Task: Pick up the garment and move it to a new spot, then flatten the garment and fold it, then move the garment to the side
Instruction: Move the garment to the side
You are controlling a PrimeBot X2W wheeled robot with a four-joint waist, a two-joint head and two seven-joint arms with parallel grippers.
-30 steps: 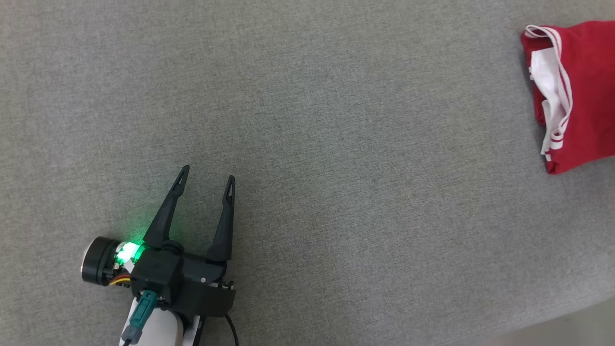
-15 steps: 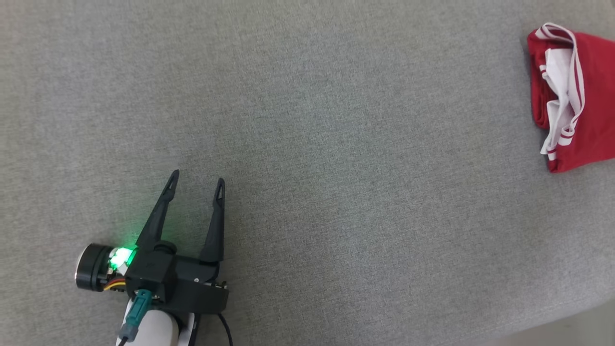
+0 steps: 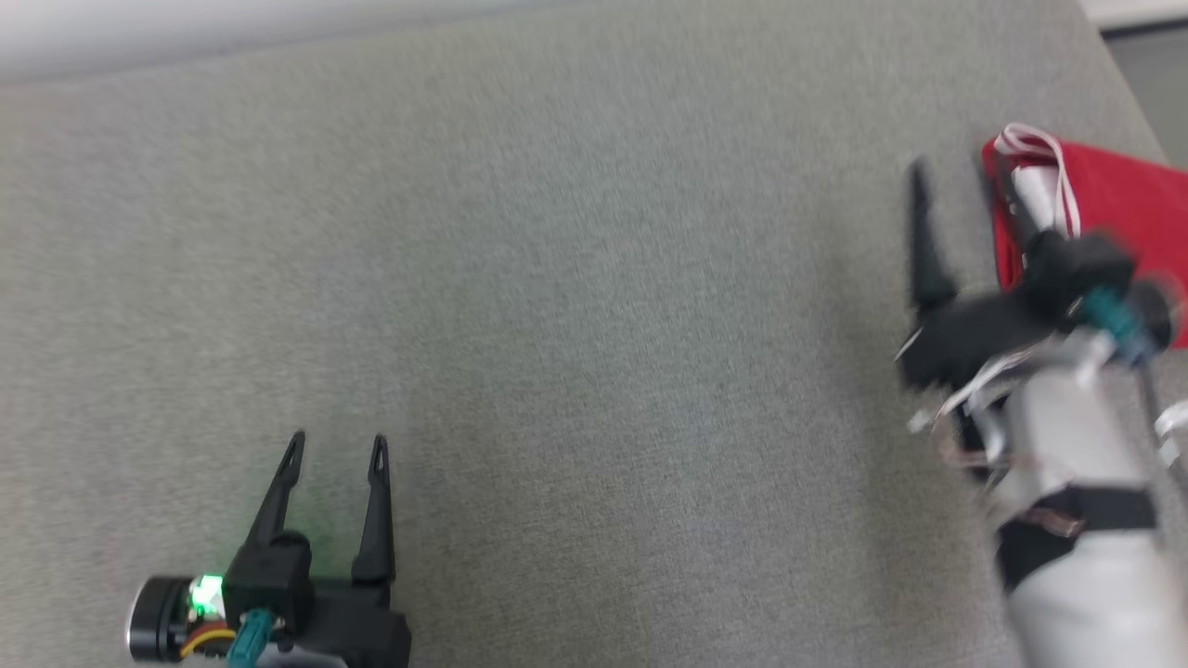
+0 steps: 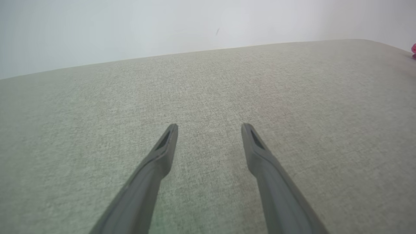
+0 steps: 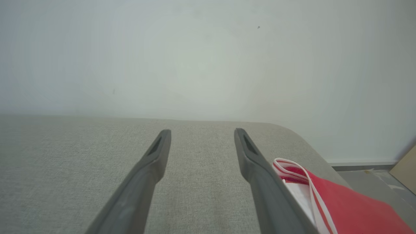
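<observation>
**Folded red garment at the tabletop's corner, right jaws open beside it**

We see the garment [image 3: 1114, 195] lying on the grey fabric tabletop [image 3: 594, 278]. It is red, with white stripes along one hem and a white inner layer showing at its open end. It looks folded into a compact shape. From the right wrist [image 5: 351, 204] its striped hem curls upward, and the tabletop's rounded corner sits just past it. A strip of floor [image 5: 367, 175] and a pale wall [image 5: 208, 65] stand beyond the garment.

Our right gripper [image 3: 954, 162] is just beside the garment, on the side that faces the middle of the tabletop. Its jaws stand wide apart and hold nothing. In the right wrist view [image 5: 202, 130] bare grey fabric [image 5: 65, 162] shows between them. The jaw nearer the garment crosses in front of the striped end, while the other is clear of the garment over bare fabric. The head view is blurred around this arm, so we cannot tell whether the near jaw touches the cloth or only passes over it.

Our left gripper [image 3: 338, 438] is well apart from the garment, across the width of the tabletop from it. A green light [image 3: 206, 589] glows on its base. Its jaws are also spread and empty. The left wrist view [image 4: 209, 125] shows plain grey fabric [image 4: 208, 81] between and ahead of them, with the wall [image 4: 130, 26] behind.
</observation>
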